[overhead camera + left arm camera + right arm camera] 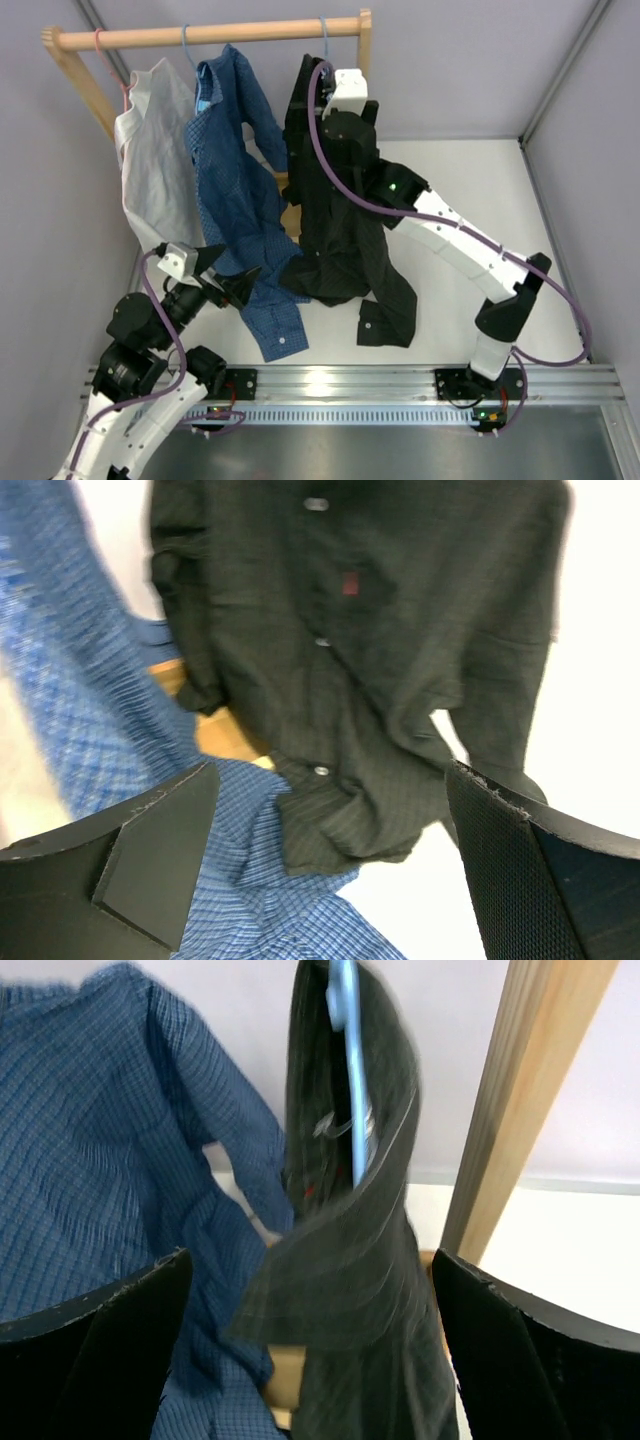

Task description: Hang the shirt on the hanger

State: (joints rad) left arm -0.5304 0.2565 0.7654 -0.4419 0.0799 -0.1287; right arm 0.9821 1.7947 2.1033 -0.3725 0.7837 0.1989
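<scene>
Near-edge rail (pixel 330 385) carries both arm bases. Wooden rack bar (pixel 220 34) spans the far side. Hung on it, left to right: white shirt (pixel 150 150), blue shirt (pixel 235 170), then the shirt (pixel 340 220), black, on the hanger (pixel 323 35), whose light-blue hook sits over the bar close to the rack's right post. Its long axis runs from the collar at the bar down toward the near edge. Button front faces the left arm; hem and one cuff lie on the table (pixel 480 190).

Left arm folded low, wrist aimed at the garments' lower ends. Left gripper (pixel 243 283) wide open, holding nothing, above the blue shirt's hem.

Right arm stretched long, raised to the collar. Right gripper (pixel 310 1255) wide open, fingers either side of the shirt's shoulder, no contact visible.
</scene>
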